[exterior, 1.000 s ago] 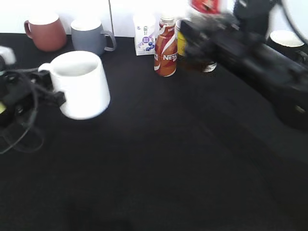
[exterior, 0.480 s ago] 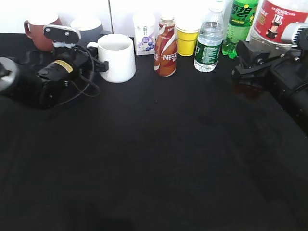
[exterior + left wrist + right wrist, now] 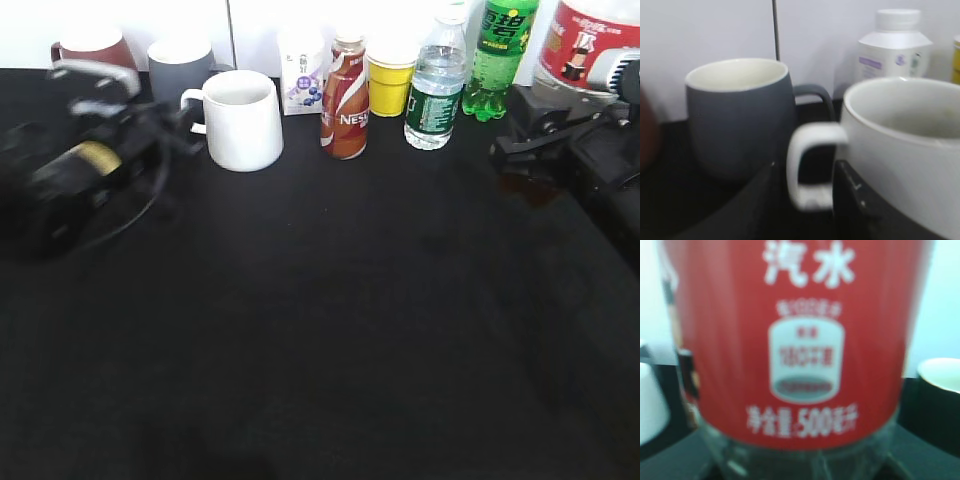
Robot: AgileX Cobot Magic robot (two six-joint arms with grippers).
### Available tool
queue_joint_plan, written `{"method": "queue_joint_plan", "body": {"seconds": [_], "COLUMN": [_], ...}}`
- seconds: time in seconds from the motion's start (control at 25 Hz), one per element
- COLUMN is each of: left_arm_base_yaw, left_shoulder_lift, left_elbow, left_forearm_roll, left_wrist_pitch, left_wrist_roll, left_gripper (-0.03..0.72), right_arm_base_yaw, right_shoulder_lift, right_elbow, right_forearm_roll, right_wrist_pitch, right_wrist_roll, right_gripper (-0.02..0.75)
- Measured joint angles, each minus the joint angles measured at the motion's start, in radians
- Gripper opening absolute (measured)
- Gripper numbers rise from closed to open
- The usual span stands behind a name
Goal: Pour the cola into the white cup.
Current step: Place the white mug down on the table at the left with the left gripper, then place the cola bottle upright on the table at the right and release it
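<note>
The white cup [image 3: 243,118] stands upright on the black table, with its handle towards my left gripper [image 3: 185,130]. In the left wrist view the cup's handle [image 3: 810,170] lies between the open jaws [image 3: 802,200], with a gap on the left side. The left arm is motion-blurred. The cola bottle [image 3: 590,40], with its red label, is at the far right in my right gripper [image 3: 525,140]. Dark liquid shows low in the bottle. In the right wrist view the red label [image 3: 800,340] fills the frame above the jaws.
Along the back edge stand a reddish-brown mug [image 3: 95,45], a grey mug [image 3: 180,65], a small white bottle [image 3: 300,75], a Nescafe bottle [image 3: 345,100], a yellow cup [image 3: 390,85], a water bottle [image 3: 433,85] and a green soda bottle [image 3: 495,60].
The cup went from held up at the left to standing at the back. The left arm has since slid back left from its handle. The right arm swung right with the cola.
</note>
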Motion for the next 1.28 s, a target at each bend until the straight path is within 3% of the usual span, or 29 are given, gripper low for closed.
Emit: {"method": "queue_joint_plan", "body": {"seconds": [0.16,0.24,0.4,0.52,0.6,0.72,0.84,1.12,1.2,1.28], "left_arm_base_yaw": [0.0,0.0,-0.001,-0.001,-0.001,-0.001,-0.001,-0.001,-0.001,-0.001], "left_shoulder_lift": [-0.267,-0.399,-0.577,-0.62,-0.624,-0.624,-0.624,-0.654,-0.741,-0.843], "left_elbow": [0.304,0.397,0.428,0.429,0.429,0.429,0.429,0.429,0.428,0.381], "left_forearm_roll": [0.005,0.012,0.056,0.059,0.059,0.059,0.059,0.059,0.059,0.04], "left_wrist_pitch": [-0.023,0.003,0.157,0.186,0.199,0.2,0.2,0.297,0.466,0.82], "left_wrist_roll": [0.0,0.0,0.0,-0.004,-0.004,-0.009,-0.024,-0.032,-0.034,-0.034], "left_gripper": [0.281,0.281,0.281,0.281,0.281,0.281,0.281,0.291,0.334,0.35], "right_arm_base_yaw": [-0.088,-0.123,-0.138,-0.139,-0.145,-0.146,-0.146,-0.146,-0.148,-0.148], "right_shoulder_lift": [0.163,0.299,0.53,0.593,0.599,0.6,0.59,0.372,0.213,0.055], "right_elbow": [-0.122,-0.231,-0.467,-0.533,-0.533,-0.535,-0.508,-0.237,-0.207,-0.205], "right_forearm_roll": [0.016,0.018,0.024,0.024,0.023,0.024,0.023,-0.062,-0.104,-0.133], "right_wrist_pitch": [-0.002,-0.004,-0.003,-0.018,-0.029,-0.024,-0.014,-0.018,0.218,0.662], "right_wrist_roll": [-0.014,-0.014,-0.02,-0.021,-0.028,-0.054,-0.06,-0.059,-0.041,-0.035], "right_gripper": [0.384,0.384,0.384,0.384,0.44,0.635,0.658,0.648,0.626,0.601]}}
